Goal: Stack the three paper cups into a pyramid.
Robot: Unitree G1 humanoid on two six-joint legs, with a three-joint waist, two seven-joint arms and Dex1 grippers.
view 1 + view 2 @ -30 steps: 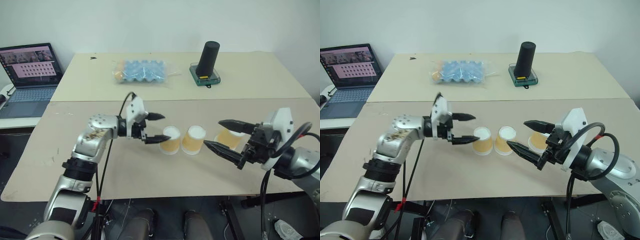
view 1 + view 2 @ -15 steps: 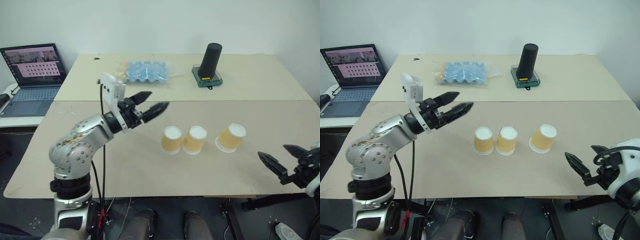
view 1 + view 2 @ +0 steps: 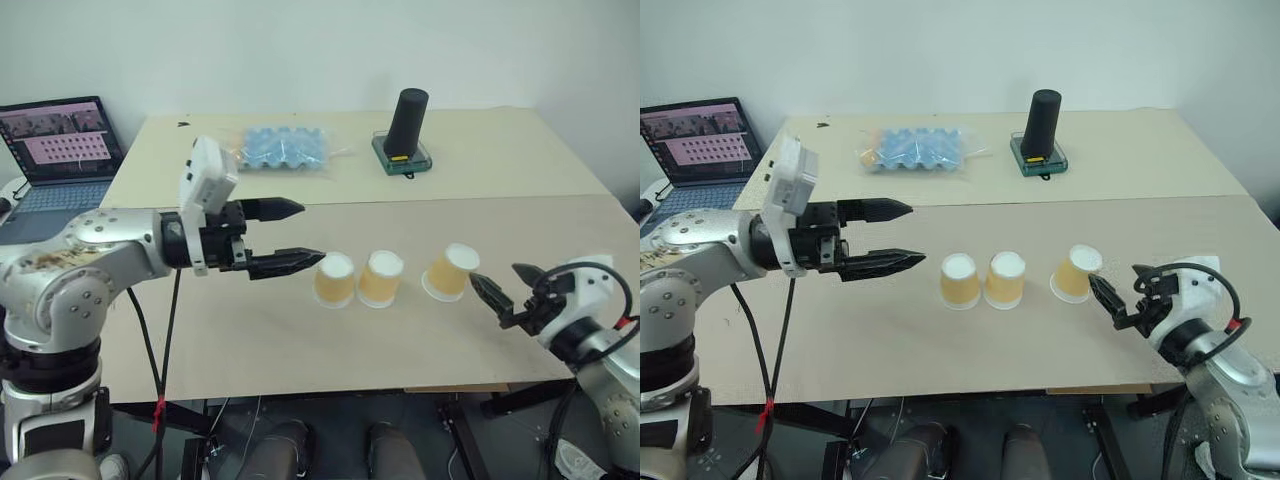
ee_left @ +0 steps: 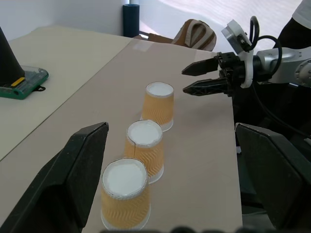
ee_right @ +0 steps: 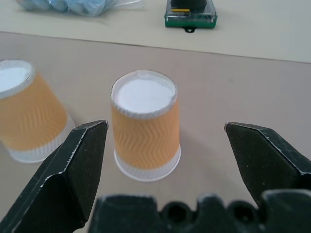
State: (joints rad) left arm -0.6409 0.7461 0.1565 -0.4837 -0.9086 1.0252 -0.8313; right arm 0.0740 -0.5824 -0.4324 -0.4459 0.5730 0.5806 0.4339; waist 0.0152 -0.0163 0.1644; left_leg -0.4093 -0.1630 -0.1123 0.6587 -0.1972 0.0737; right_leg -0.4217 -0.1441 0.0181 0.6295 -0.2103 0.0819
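Note:
Three paper cups stand upside down in a row on the near table: the left cup (image 3: 335, 279) and the middle cup (image 3: 380, 278) touch or nearly touch, and the right cup (image 3: 450, 271) stands apart. My left gripper (image 3: 300, 234) is open, level and just left of the left cup, with its lower fingertip well above that cup's height. My right gripper (image 3: 503, 285) is open just right of the right cup. Seen from the right wrist, that cup (image 5: 145, 126) lies ahead between the fingers (image 5: 73, 170), untouched. No cup is held.
A tall black cylinder (image 3: 405, 125) on a green base and a blue packet (image 3: 285, 148) lie on the far table. A laptop (image 3: 60, 145) sits on a side table at far left. The table's front edge runs well in front of the cups.
Both grippers have drawn back from the cups, staying open. The left rose and now lies left of the row; the right, which straddled the right cup, now sits right of it. The cups have not moved.

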